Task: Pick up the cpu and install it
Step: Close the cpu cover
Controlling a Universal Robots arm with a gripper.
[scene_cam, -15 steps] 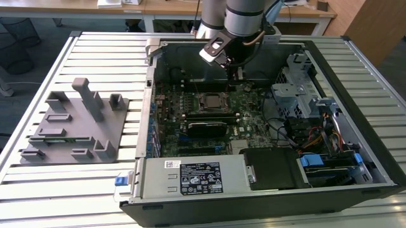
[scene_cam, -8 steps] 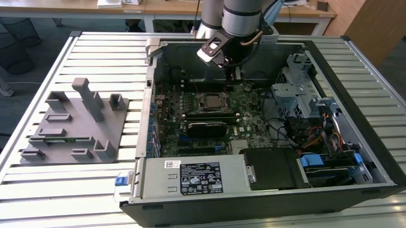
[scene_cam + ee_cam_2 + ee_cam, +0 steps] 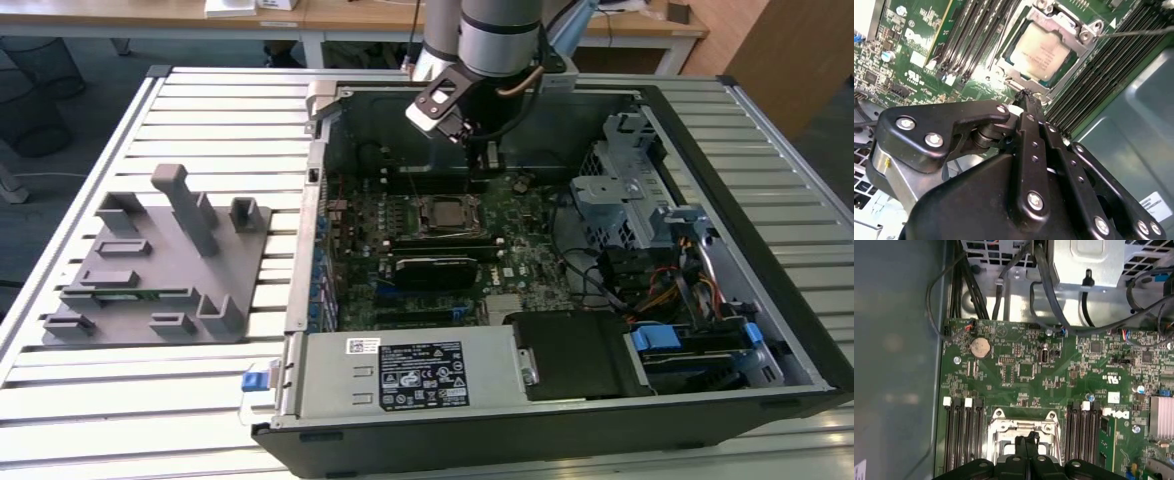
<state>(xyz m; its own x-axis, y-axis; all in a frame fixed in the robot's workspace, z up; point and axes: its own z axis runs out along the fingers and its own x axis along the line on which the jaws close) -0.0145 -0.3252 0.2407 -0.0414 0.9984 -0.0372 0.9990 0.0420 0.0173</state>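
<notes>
The cpu [image 3: 1041, 50] is a pale silver square lying flat in the motherboard socket, with the socket's metal frame [image 3: 1074, 25] around it. In the exterior view the cpu [image 3: 445, 213] sits mid-board inside the open computer case. My gripper [image 3: 1026, 97] hangs just above the board beside the socket, its black fingers pressed together with nothing between them. In the first wrist view the shut gripper [image 3: 1026, 440] covers the middle of the socket frame [image 3: 999, 424]. In the exterior view the gripper [image 3: 487, 155] is behind the socket, near the case's back wall.
A grey fixture block [image 3: 154, 260] stands on the slatted table at the exterior view's left. Inside the case are memory slots [image 3: 974, 35], a power supply [image 3: 400, 375], a drive cage [image 3: 627, 190], black cables [image 3: 1044, 285] and a coin battery [image 3: 980, 346].
</notes>
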